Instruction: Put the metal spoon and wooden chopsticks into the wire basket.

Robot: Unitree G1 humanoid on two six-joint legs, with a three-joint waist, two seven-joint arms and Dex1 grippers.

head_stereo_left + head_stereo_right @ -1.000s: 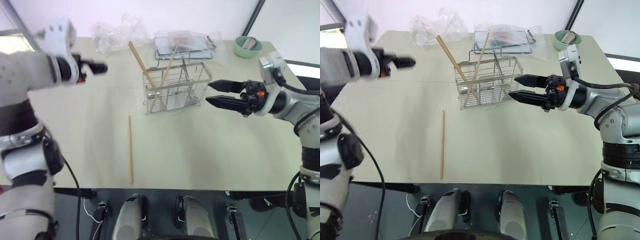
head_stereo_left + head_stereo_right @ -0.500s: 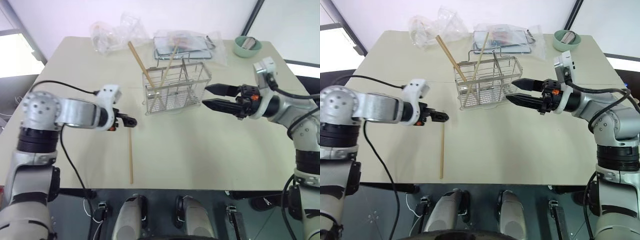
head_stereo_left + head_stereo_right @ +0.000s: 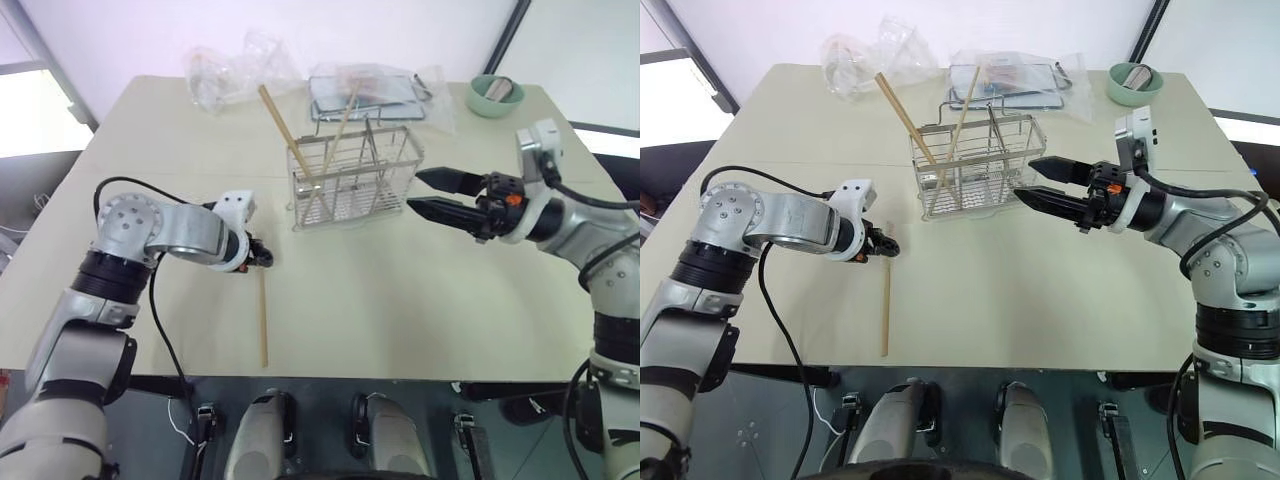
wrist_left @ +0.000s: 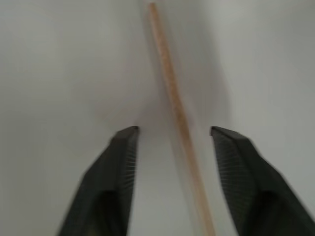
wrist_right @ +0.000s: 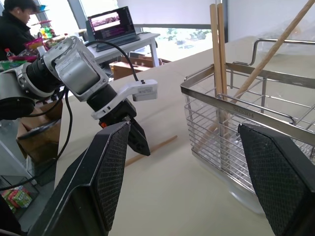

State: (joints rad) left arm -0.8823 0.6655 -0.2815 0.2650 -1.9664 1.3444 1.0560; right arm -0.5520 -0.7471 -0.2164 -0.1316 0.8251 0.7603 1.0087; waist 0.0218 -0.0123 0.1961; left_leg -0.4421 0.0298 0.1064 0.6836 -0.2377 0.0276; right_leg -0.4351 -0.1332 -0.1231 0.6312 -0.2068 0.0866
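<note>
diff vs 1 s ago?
The left gripper came down from up over the table's left side to the far end of the loose chopstick on the table; its fingers now straddle the stick without pinching it. Unchanged: right gripper open beside the wire basket, and the sticks leaning inside the basket.

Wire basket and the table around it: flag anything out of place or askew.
One wooden chopstick lies flat on the table, outside the wire basket, with the left claw at its far end. The sticks in the basket lean steeply. Nothing looks spilled or damaged.
</note>
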